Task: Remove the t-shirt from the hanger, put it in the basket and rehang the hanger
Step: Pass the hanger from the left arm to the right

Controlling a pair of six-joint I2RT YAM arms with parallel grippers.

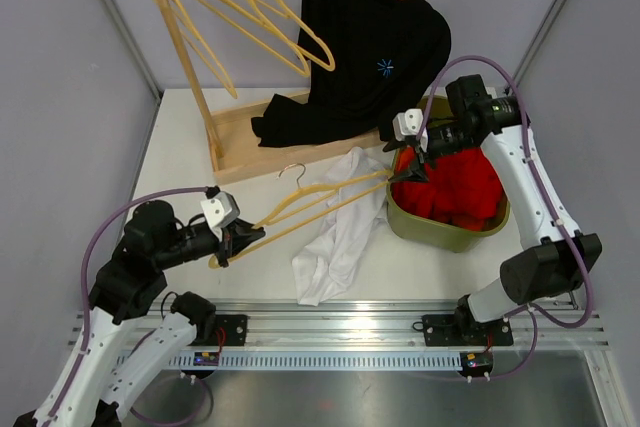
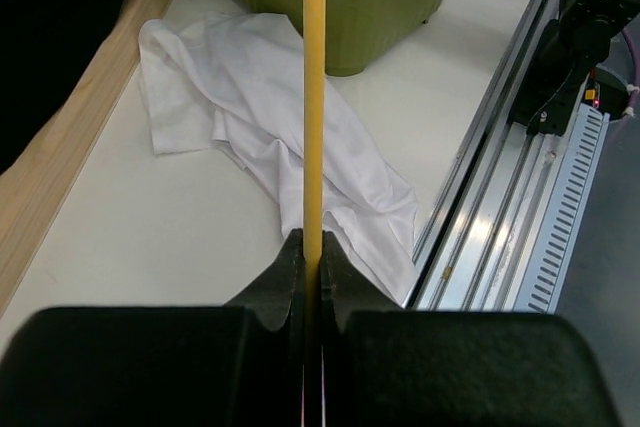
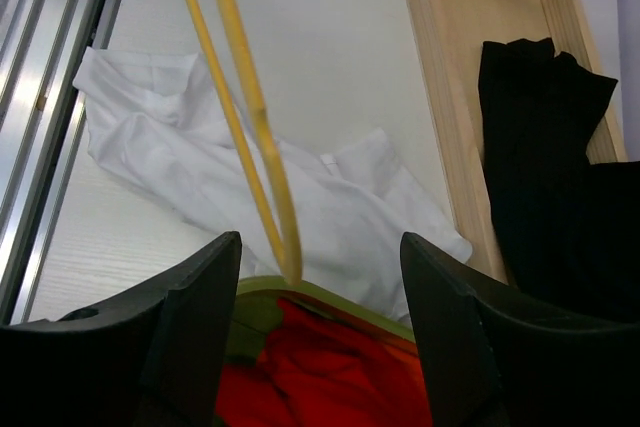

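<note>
Hanger (image 1: 322, 197), yellow and bare, clenched by one end between my left fingers (image 2: 281, 287). Its long bar runs from them across the counter (image 1: 180, 167) toward the green basket (image 1: 440, 232).

White t-shirt (image 1: 335, 232) is off the hanger, crumpled on the counter beneath that bar. It lies left of the basket, reaching to the metal rail (image 1: 400, 312) at the near edge. Whether cloth and bar touch, I cannot tell.

My right fingers (image 3: 190, 322) are spread wide and released, grasping nothing, poised over the basket's left rim. In the right wrist view the far tip of the hanger shows in the gap between them, just at the rim, with neither finger on it.

Red cloth (image 1: 460, 187) is heaped inside the basket.

At the back stands a wooden rack (image 1: 250, 152). A black shirt (image 1: 375, 57) hangs there on a hanger of its own, its hem draped onto the rack's base. Spare hangers (image 1: 260, 12), yellow like mine, hang from the same rod to its left.
</note>
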